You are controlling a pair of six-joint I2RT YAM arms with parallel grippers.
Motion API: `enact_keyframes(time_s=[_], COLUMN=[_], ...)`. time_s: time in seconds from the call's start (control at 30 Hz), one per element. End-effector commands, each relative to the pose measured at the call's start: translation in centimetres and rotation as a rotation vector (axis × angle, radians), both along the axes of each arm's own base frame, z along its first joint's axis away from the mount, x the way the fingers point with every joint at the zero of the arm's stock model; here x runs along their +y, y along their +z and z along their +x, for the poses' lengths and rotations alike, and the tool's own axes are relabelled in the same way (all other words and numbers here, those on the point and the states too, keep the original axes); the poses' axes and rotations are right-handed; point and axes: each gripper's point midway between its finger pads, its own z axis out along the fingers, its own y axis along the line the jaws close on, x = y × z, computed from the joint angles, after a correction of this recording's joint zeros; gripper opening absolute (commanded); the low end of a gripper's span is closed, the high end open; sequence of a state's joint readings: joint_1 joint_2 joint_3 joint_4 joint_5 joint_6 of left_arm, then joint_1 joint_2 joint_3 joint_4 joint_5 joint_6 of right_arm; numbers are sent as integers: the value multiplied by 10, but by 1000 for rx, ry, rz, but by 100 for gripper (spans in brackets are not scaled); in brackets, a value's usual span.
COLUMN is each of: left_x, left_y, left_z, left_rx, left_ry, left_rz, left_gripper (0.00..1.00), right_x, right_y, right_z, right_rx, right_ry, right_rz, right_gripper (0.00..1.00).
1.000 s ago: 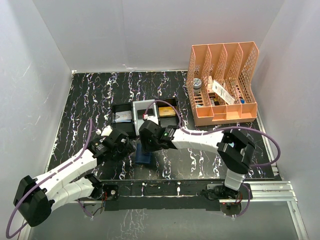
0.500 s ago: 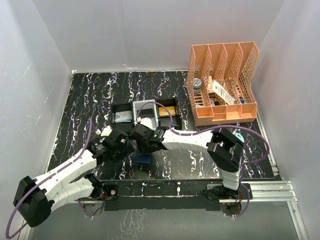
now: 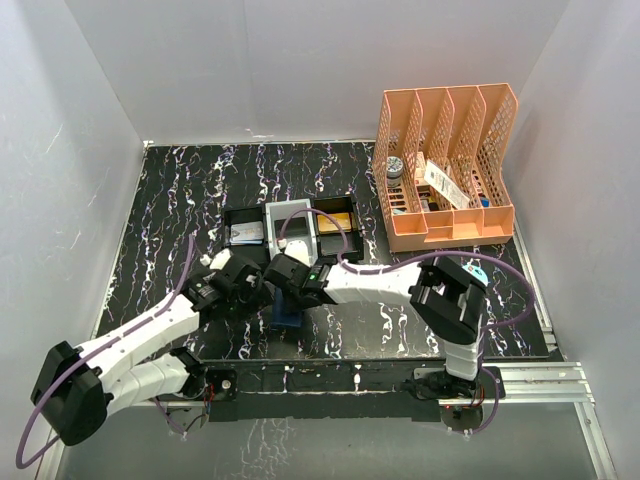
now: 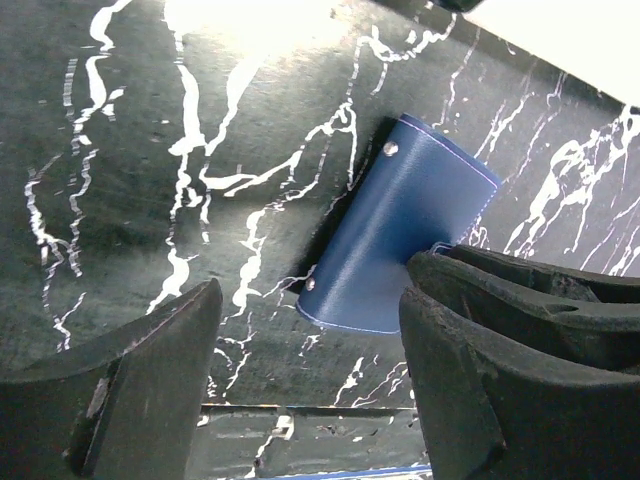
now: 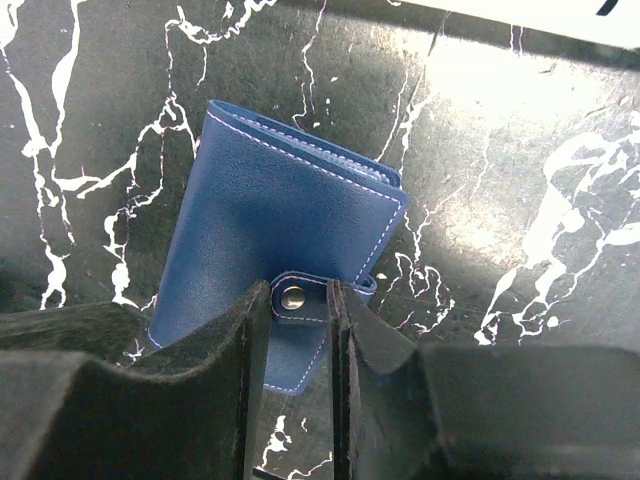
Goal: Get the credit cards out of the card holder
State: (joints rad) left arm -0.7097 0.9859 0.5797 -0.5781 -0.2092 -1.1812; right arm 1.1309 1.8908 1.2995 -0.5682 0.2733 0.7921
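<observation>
The dark blue card holder [image 3: 287, 314] lies folded shut on the black marbled table near its front edge. It also shows in the left wrist view [image 4: 400, 235] and the right wrist view [image 5: 270, 220]. My right gripper [image 3: 285, 297] [image 5: 298, 298] stands over it with its jaws pressed against both sides of the snap tab [image 5: 293, 297]. My left gripper [image 3: 260, 293] [image 4: 312, 300] hovers open just left of the holder, holding nothing. The credit cards stay inside; only thin pale edges [image 5: 345, 168] peek out at the holder's far side.
A black-and-white compartment tray [image 3: 290, 212] sits just behind the holder, with a tan block [image 3: 334, 222] in its right cell. An orange file organizer [image 3: 445, 165] stands at the back right. The table's front edge [image 4: 300, 408] runs close below the holder.
My right gripper has slid left and down onto the holder and narrowed its jaws around the snap tab. The left arm has shifted slightly; its jaws stay open.
</observation>
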Motion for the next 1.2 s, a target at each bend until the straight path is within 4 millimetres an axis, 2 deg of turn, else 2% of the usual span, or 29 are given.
enact_keyframes(time_s=[0.0, 0.2, 0.47, 0.63, 0.93, 1.0, 1.17], left_x=[-21, -42, -36, -28, -26, -25, -24], left_y=[-2, -19, -43, -46, -46, -46, -44], left_z=[5, 3, -7, -11, -13, -13, -12], left_rx=[1, 85, 188, 196, 196, 200, 191], left_ry=[-113, -214, -208, -192, -196, -194, -201], left_rz=[-45, -58, 0, 27, 29, 35, 39], left_gripper=[70, 68, 60, 56, 56, 56, 57], right_x=[-11, -5, -8, -17, -34, -39, -51], right_y=[-15, -10, -6, -3, 5, 21, 26], right_z=[-10, -13, -12, -4, 8, 13, 15], right_rx=[71, 119, 142, 123, 77, 50, 37], right_ry=[-12, 15, 15, -17, -55, -77, -126], right_rz=[36, 163, 220, 207, 109, 104, 81], right_gripper=[23, 19, 16, 15, 24, 27, 30])
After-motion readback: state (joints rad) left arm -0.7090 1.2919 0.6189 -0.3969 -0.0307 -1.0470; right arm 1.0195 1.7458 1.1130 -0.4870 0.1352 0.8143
